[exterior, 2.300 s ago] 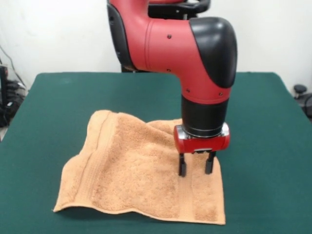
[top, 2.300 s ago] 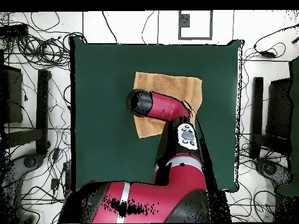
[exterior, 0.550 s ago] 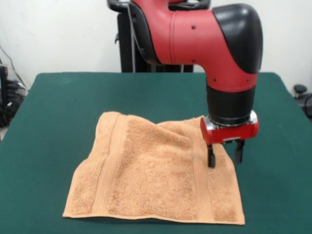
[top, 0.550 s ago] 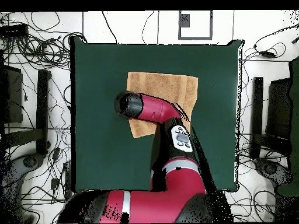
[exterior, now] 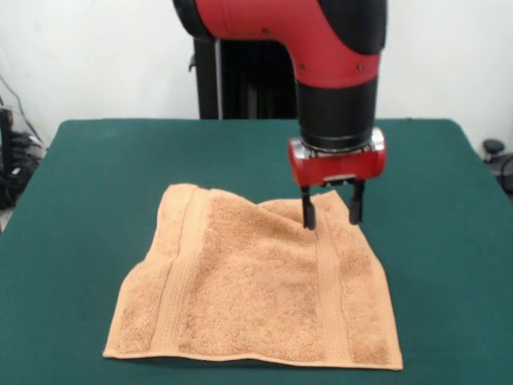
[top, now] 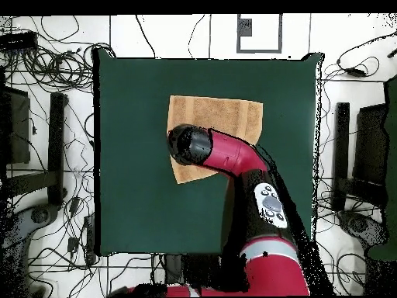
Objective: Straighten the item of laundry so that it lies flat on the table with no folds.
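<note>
The orange-tan towel (exterior: 256,289) lies spread on the dark green table (exterior: 88,168), with its two ribbed bands running from far to near. Its far edge is rumpled into a low ridge. My gripper (exterior: 331,212) hangs above the middle of the towel's right side, jaws open, fingertips (exterior: 309,216) well above the cloth, with nothing held. In the overhead view the towel (top: 221,115) shows beyond the arm, whose black elbow (top: 190,145) covers the gripper and part of the cloth.
The table (top: 132,194) reaches well past the towel on all sides. Cables and stands lie on the floor around it. The robot's pedestal (exterior: 240,80) stands behind the far edge.
The gripper has risen above the towel's right side. The towel has shifted a little and lies flatter, its near left edge no longer lifted.
</note>
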